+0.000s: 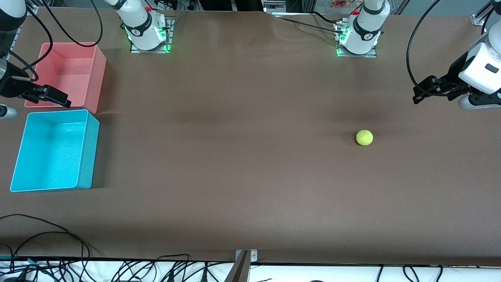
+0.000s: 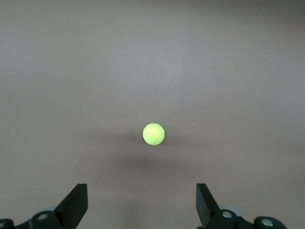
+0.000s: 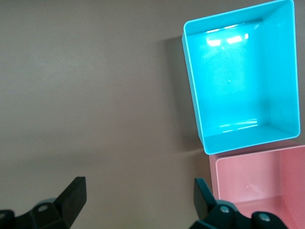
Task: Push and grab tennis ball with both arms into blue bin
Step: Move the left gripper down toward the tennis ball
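Observation:
The tennis ball [image 1: 364, 137] lies alone on the brown table toward the left arm's end. In the left wrist view the ball [image 2: 153, 134] lies ahead of the open, empty left gripper [image 2: 141, 202]. In the front view the left gripper [image 1: 418, 95] hangs in the air over the table near that end, apart from the ball. The blue bin [image 1: 88, 156] stands empty at the right arm's end and also shows in the right wrist view [image 3: 248, 137]. My right gripper [image 1: 65, 103] hovers over the bare table beside the pink bin; it is open and empty [image 3: 140, 198].
A pink bin [image 1: 98, 74] of the same size stands beside the blue bin, farther from the front camera, and shows in the right wrist view [image 3: 259, 167]. Both arm bases [image 1: 148, 35] [image 1: 358, 37] stand at the table's back edge. Cables lie along the near edge [image 1: 58, 239].

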Motion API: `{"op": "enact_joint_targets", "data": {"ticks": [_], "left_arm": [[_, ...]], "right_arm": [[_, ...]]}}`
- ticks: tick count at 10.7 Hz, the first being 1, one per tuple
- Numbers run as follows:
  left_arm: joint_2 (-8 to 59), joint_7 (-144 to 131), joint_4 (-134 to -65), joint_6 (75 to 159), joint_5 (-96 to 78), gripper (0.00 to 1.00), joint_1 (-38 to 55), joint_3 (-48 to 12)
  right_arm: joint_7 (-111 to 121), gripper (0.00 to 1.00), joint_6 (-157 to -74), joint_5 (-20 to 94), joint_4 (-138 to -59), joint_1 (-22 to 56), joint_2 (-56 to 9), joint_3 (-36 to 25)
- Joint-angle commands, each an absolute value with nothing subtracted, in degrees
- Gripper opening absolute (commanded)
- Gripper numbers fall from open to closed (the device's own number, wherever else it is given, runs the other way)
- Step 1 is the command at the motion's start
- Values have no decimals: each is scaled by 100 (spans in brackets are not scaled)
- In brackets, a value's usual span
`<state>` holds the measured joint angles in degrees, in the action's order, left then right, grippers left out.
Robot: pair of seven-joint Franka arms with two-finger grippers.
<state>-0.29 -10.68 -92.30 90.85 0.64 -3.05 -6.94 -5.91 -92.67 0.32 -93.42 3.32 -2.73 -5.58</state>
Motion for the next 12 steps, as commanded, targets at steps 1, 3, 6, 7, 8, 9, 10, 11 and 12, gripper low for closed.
{"op": "enact_joint_targets", "data": {"ticks": [1,3,6,7,8,9,10,11,12], "left_arm": [[-105,-1107,-9219,8991,167,100,51,-423],[-53,-1090,-9246,9009,150,100,281,-387],[0,-1081,-9448,9210,167,100,554,-396],[0,-1072,-9431,9220,176,100,528,-396],[17,-1072,-9431,9220,176,100,484,-404],[35,-1072,-9457,9220,176,100,466,-413],[61,-1064,-9501,9228,176,100,405,-413],[70,-1072,-9579,9307,211,100,404,-413],[44,-1072,-9615,9386,341,100,404,-404]], "right_arm": [[-615,100,-9149,-9,-9211,316,-325,-562],[-615,100,-9149,-9,-9202,308,-316,-571],[-615,100,-9149,-9,-9202,308,-316,-571],[-615,100,-9149,-9,-9202,308,-316,-571],[-615,100,-9149,-9,-9202,308,-316,-563],[-615,100,-9149,-9,-9202,308,-316,-563],[-615,100,-9149,-9,-9202,308,-325,-562],[-615,100,-9149,-9,-9202,308,-325,-562],[-607,100,-9149,-9,-9202,308,-316,-562]]}}
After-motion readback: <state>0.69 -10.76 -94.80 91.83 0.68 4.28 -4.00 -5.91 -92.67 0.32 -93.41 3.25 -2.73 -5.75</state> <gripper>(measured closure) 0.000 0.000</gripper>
